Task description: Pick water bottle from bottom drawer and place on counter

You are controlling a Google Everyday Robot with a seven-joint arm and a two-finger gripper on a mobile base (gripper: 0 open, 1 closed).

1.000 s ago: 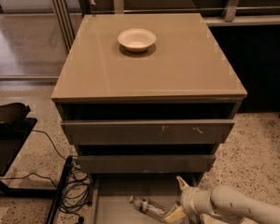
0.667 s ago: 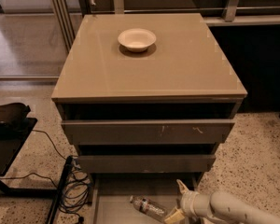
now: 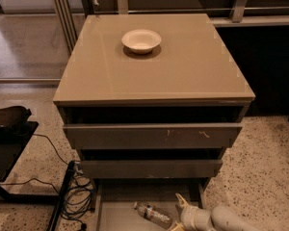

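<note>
The open gripper (image 3: 177,215), just beside the water bottle (image 3: 153,214) in the bottom drawer (image 3: 116,214), was best centred before closing.

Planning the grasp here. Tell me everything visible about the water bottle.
The water bottle is small, clear crinkled plastic with a dark label band and a pale cap pointing left. It lies on its side on the floor of the open bottom drawer. The gripper sits right of it; contact is unclear.
</note>
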